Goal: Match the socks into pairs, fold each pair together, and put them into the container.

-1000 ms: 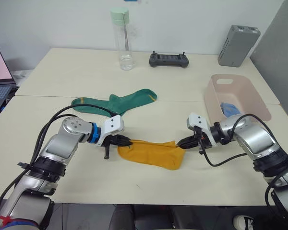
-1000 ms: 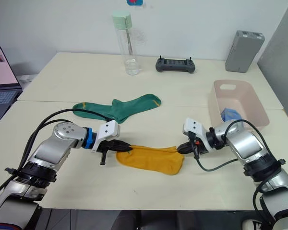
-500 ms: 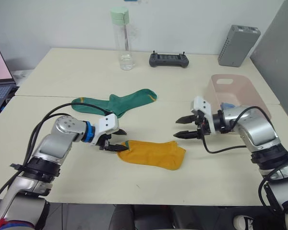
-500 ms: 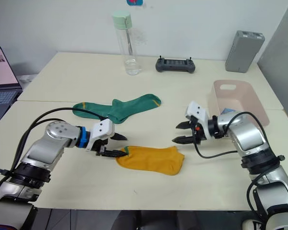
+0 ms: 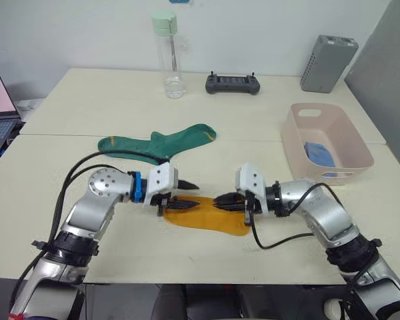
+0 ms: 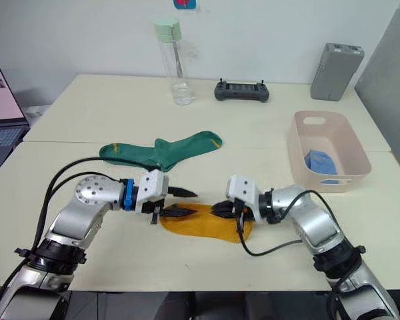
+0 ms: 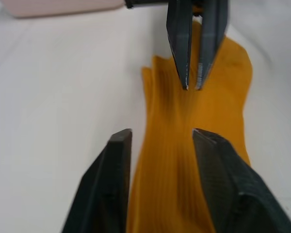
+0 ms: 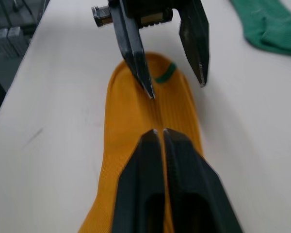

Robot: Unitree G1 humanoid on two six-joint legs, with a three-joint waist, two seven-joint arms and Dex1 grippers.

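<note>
Head views: a yellow sock lies flat on the table between both grippers. Behind it lies a green sock; beyond stand a bottle, a controller and a grey box. The pink tub holds a blue sock.

Left wrist view: the left gripper has its fingers spread wide over the yellow sock.

Right wrist view: the right gripper has its fingers nearly shut above the sock. No readable writing.

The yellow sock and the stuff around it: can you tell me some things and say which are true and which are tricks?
1. The yellow sock lies on the table between the two grippers. True.
2. The left gripper is shut tight. False: its fingers are spread open at the sock's green-marked end.
3. The right gripper has its fingers nearly shut over the sock. True.
4. The green sock is inside the pink container. False: it lies flat on the table; something blue is in the container.
5. The water bottle is tipped over. False: it stands upright.
</note>
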